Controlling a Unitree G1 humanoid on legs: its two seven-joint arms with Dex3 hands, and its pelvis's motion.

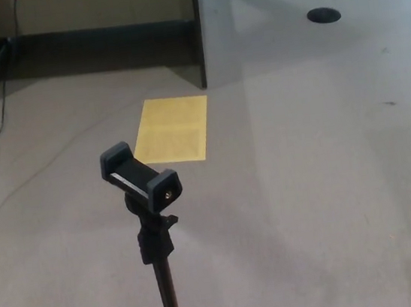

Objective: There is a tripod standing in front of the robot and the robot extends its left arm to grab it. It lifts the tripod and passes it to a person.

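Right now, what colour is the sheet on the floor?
Yellow; the sheet shows best in the head view, beyond the tripod.

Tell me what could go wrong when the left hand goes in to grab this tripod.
1. The tripod shows only a thin pole, and its feet are out of frame, so a sideways bump from the hand might tip it.
2. The phone clamp sits tilted on top; gripping there rather than the pole might twist the head.
3. Neither hand is in view yet, so the approach cannot be checked.
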